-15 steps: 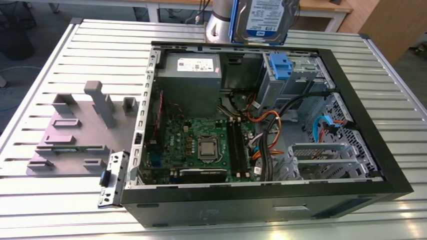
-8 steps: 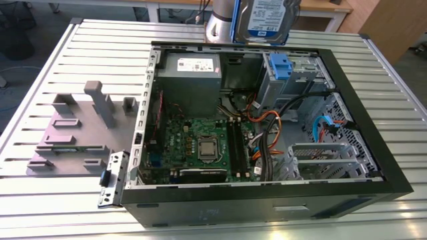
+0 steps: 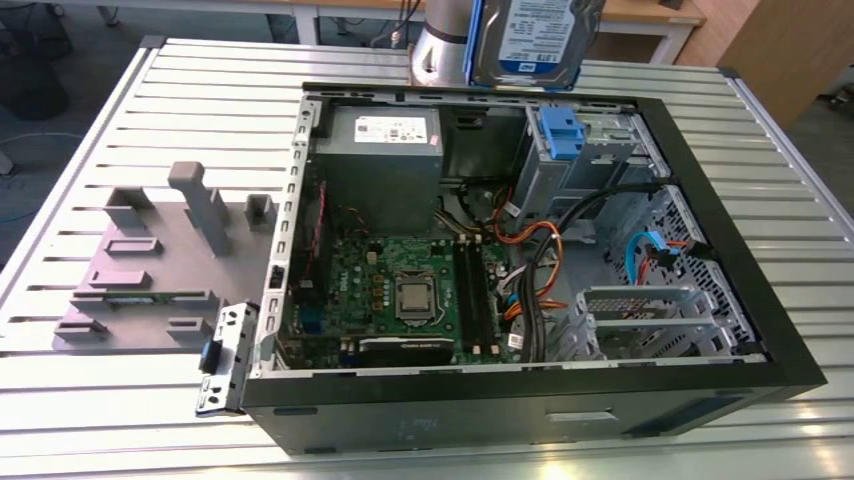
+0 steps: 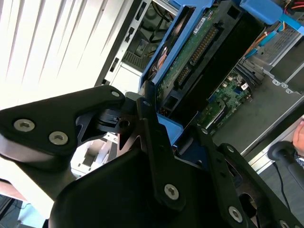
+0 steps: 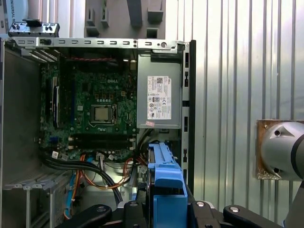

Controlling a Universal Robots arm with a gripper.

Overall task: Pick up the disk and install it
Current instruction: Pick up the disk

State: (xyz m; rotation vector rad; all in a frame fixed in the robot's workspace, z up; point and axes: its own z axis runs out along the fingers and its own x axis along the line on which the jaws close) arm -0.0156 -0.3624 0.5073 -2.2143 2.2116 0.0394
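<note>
The gripper (image 4: 176, 130) is clamped on the disk (image 3: 537, 38), with a finger (image 4: 154, 142) on either side of its blue carrier. It holds the disk upright above the open computer case (image 3: 534, 415), over the drive cage (image 3: 594, 165). Inside the case sit the motherboard (image 3: 400, 290), the power supply (image 3: 380, 150) and cables (image 3: 534, 250).

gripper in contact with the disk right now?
Touching. In the first wrist view the blue frame of the disk sits clamped in the gripper, with no gap on either side. The exterior view shows it held in the air.
</note>
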